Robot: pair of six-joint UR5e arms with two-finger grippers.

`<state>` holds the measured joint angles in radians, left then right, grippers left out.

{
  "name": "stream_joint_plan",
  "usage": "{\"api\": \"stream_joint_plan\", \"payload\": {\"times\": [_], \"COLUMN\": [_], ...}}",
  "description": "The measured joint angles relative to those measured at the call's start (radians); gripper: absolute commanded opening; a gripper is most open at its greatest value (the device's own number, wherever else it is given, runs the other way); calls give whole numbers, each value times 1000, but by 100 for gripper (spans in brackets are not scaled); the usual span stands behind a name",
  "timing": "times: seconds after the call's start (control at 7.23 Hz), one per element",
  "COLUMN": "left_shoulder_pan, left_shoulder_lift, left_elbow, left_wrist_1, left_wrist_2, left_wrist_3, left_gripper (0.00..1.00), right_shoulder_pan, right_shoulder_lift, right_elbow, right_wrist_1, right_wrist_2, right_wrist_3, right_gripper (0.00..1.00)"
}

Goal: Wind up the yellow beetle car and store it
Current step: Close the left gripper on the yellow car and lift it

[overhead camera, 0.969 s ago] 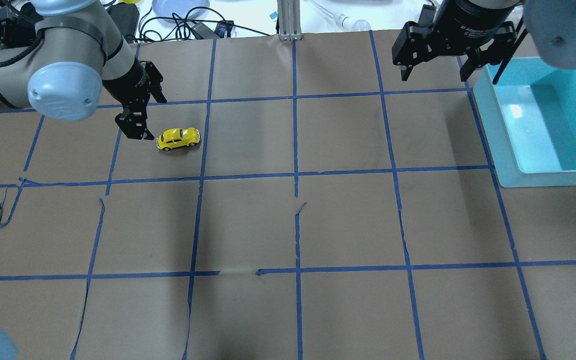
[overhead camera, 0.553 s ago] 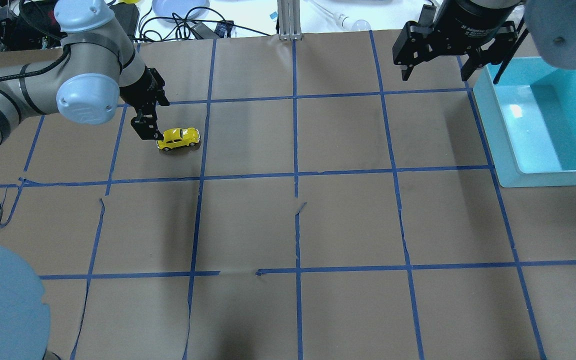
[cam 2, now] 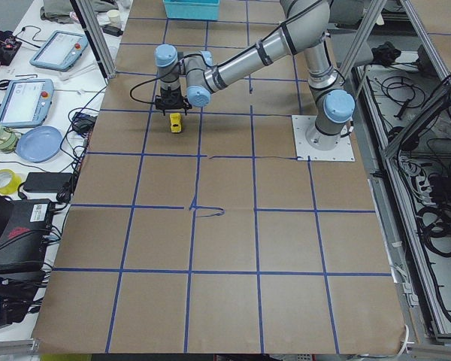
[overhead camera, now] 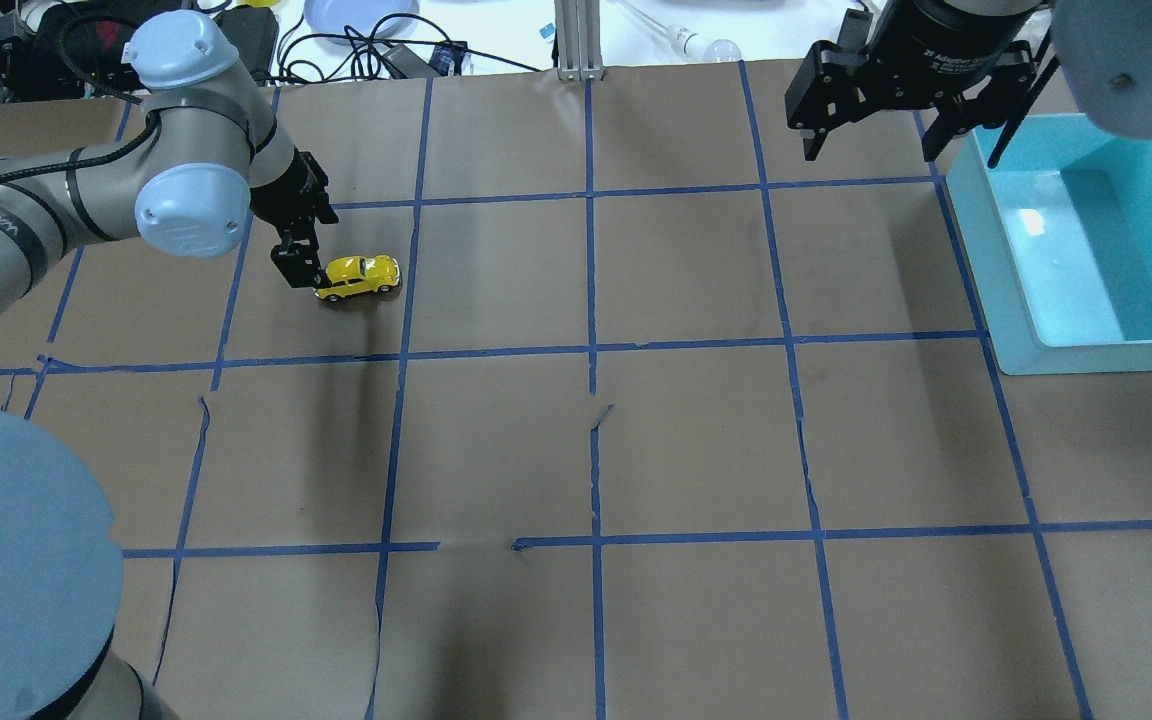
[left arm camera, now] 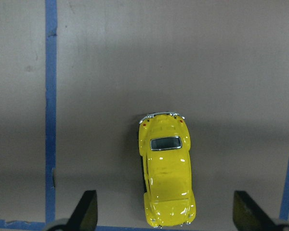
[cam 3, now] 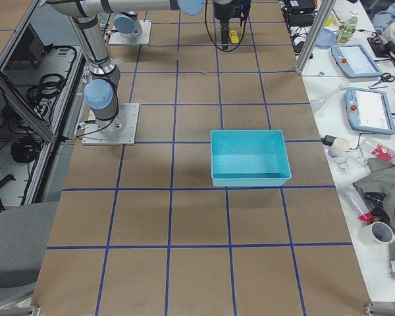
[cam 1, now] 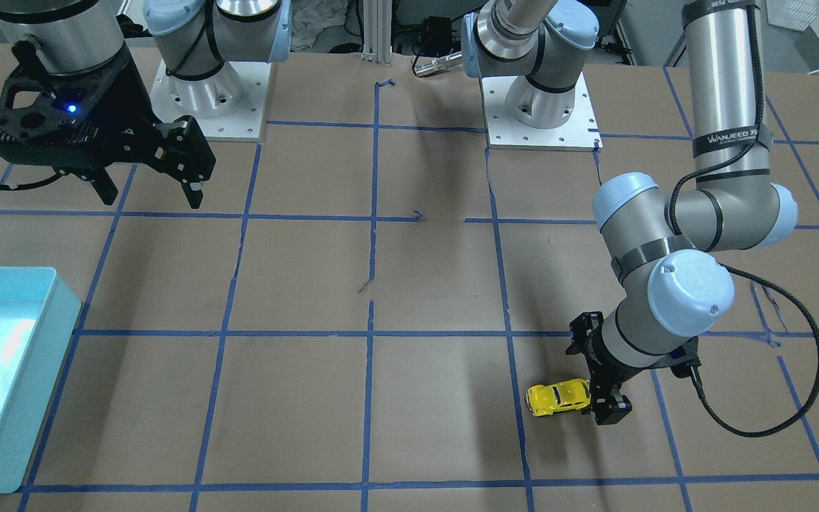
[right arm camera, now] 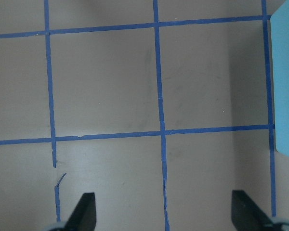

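The yellow beetle car [overhead camera: 358, 276] stands on its wheels on the brown table, at the far left in the overhead view. It also shows in the front-facing view [cam 1: 559, 398] and in the left wrist view [left arm camera: 167, 175]. My left gripper [overhead camera: 304, 245] is open and hangs just over the car's left end. In the left wrist view the near end of the car lies between its two fingertips [left arm camera: 86, 209], with wide gaps on both sides. My right gripper [overhead camera: 871, 140] is open and empty, high at the far right beside the blue bin [overhead camera: 996, 260].
The blue bin is empty and also shows in the front-facing view [cam 1: 18, 398] and at the right wrist view's edge [right arm camera: 286, 82]. Blue tape lines [overhead camera: 591, 350] divide the table into squares. Cables, a plate [overhead camera: 361, 15] and other clutter lie beyond the far edge.
My left gripper has moved right and down to the car's left end. The car and the right gripper have not moved.
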<state>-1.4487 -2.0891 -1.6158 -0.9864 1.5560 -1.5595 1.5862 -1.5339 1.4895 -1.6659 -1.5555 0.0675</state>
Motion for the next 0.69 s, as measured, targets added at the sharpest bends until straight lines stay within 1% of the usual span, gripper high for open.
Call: {"api": "stream_joint_plan", "payload": {"times": [0.28,0.69], "left_shoulder_pan": [1,1], "left_shoulder_lift": [-30,-48], "left_elbow": [-3,-5], "left_wrist_1": [8,9], "left_wrist_2": [-2,-4], "left_wrist_3": [-27,-31], "left_gripper": [100,100], "right_shoulder_pan": [0,0], "right_shoulder_lift": [0,0], "right_elbow": [0,1], "right_wrist_1": [0,0], "right_wrist_2": [0,0], "right_wrist_3": [0,0], "right_gripper": [100,100]}}
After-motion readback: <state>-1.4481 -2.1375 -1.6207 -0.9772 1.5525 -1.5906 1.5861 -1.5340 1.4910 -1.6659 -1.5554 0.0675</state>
